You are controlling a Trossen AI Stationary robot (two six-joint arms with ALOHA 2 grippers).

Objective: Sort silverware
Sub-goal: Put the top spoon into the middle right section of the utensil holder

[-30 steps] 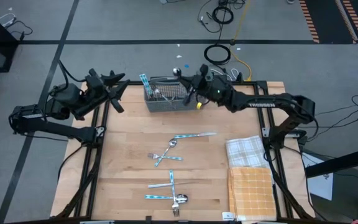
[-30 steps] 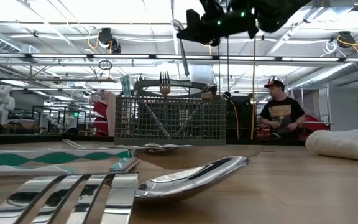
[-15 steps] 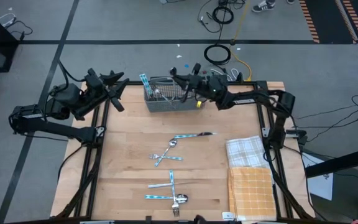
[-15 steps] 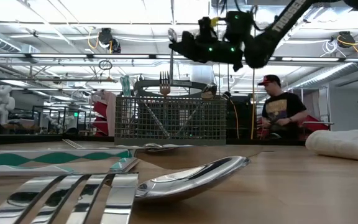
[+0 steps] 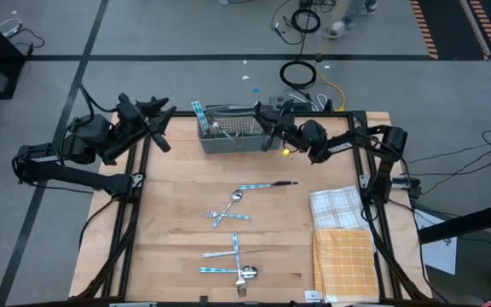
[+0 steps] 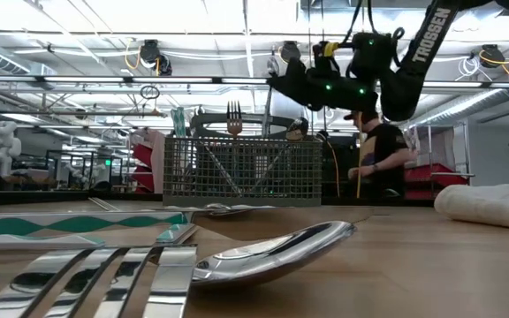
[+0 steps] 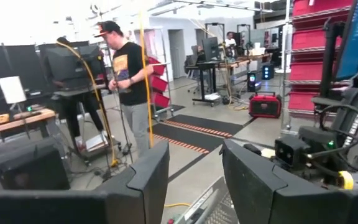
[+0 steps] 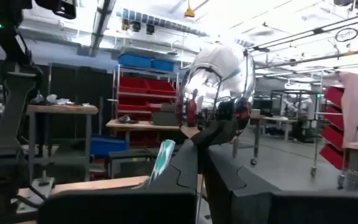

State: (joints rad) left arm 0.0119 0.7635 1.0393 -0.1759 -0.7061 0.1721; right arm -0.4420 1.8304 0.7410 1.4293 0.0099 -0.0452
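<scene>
My right gripper (image 5: 268,130) hangs in the air over the right part of the grey mesh basket (image 5: 228,134), shut on a spoon (image 8: 219,87) with a shiny bowl and a light blue handle. The basket stands at the table's far edge with several pieces upright in it. More silverware lies flat on the wood: one piece (image 5: 267,185) mid-table, a crossed pair (image 5: 227,209) and a cluster (image 5: 235,263) near the front. My left gripper (image 5: 156,119) waits open at the far left corner. My right gripper pinches the spoon between its two fingers at the neck (image 8: 199,132) just below the bowl. The bowl sticks out past the fingertips, and the blue handle (image 8: 164,158) hangs down below the fingers (image 8: 182,171). The spoon's handle end reaches down to the basket's top.
A checked cloth (image 5: 337,207) and an orange cloth (image 5: 345,264) lie along the table's right side. Bare wood shows between the basket and the loose silverware. A person (image 6: 380,150) stands in the room beyond the far edge.
My right gripper, still holding the spoon, swung from above the basket's right part toward the table's right and came down, ending still over the basket's right part. Its arm folded in toward the table's right edge. The spoon turned with the gripper.
</scene>
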